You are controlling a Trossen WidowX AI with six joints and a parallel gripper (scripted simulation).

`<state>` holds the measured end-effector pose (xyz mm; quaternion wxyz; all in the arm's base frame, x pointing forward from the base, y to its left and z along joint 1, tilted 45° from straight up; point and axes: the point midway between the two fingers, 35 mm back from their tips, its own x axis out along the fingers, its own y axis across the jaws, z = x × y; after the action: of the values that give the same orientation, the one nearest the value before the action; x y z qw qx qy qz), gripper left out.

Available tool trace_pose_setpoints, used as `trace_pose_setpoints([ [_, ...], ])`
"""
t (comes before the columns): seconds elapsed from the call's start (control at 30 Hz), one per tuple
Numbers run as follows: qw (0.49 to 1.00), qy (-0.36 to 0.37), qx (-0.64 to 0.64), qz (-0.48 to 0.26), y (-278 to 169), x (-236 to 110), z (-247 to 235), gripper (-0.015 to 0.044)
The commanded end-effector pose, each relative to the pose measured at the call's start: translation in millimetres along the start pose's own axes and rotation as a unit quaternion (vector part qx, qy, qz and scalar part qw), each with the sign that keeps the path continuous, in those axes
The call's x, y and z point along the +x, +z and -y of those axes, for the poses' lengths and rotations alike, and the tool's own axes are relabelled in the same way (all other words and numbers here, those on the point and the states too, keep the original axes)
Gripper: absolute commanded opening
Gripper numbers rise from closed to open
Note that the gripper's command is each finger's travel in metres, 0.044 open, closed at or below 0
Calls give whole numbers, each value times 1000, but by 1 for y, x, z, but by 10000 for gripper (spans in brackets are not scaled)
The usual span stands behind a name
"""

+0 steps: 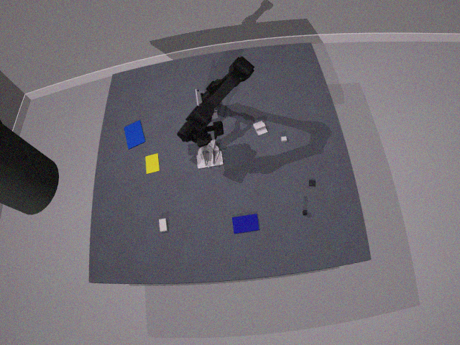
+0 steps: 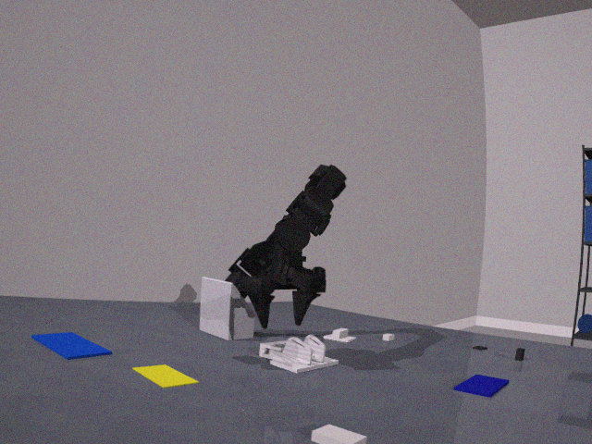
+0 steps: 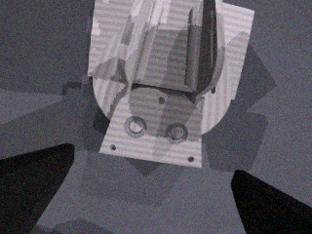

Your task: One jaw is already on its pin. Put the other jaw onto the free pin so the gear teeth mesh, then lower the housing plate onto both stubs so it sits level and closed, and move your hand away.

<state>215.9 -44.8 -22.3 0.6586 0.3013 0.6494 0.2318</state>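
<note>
Housing plate (image 2: 267, 351) (image 3: 151, 152), stubs (image 3: 136, 127) in holes, fingers (image 2: 263, 310) open
</note>
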Motion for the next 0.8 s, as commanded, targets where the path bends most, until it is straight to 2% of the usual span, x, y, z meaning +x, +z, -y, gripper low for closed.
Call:
trace_pose_setpoints([
  [0.0,1000,-2,-3,0,0,-18,-1,440],
  [0.1,1000,-2,-1,4,0,-12,0,440],
  [0.3,1000,-3,-3,0,-17,-67,-4,440],
  [0.77,1000,-3,-3,0,-18,-69,-4,440],
])
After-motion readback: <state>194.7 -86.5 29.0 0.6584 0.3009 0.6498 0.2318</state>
